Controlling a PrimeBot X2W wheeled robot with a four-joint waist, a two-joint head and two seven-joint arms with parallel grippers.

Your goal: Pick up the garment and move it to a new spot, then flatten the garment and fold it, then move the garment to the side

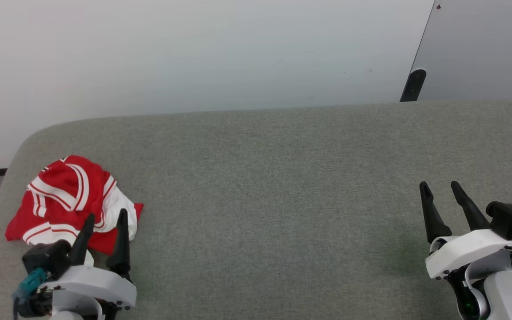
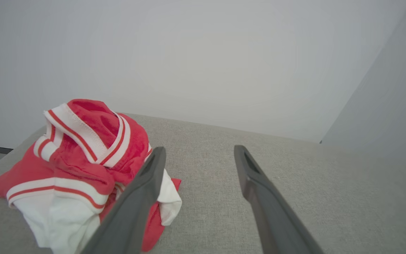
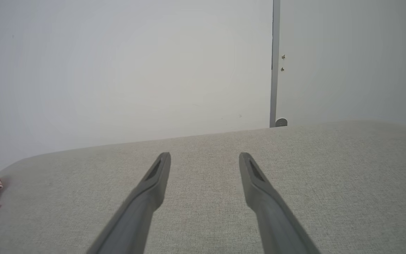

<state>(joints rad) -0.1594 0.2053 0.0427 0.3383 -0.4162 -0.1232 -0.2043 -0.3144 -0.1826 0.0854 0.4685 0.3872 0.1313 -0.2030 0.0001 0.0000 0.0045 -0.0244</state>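
Closest to me, the left gripper [image 1: 106, 214] sits low at my left with both dark fingers spread wide and nothing between them. The right gripper [image 1: 439, 184] is far across at my right, equally released and bare, its fingers pointing over plain grey fabric.

Just past the left fingertips lies the garment [image 1: 67, 195], a crumpled red and white heap near the far left corner of the grey padded surface [image 1: 282, 178]. It sits ahead of that gripper and a little to its left. In the left wrist view the left finger crosses in front of the white hem, while the right finger points at bare cushion. I can't tell whether the finger touches the cloth. The heap spreads slightly wider side to side than front to back, and its striped trim is bunched on top.

I judge this a left-arm pick: the pincer needs a small shift leftward and down to straddle a fold. The right arm is well apart from it.

Beyond the cushion's far edge stands a pale wall [image 1: 194, 53].
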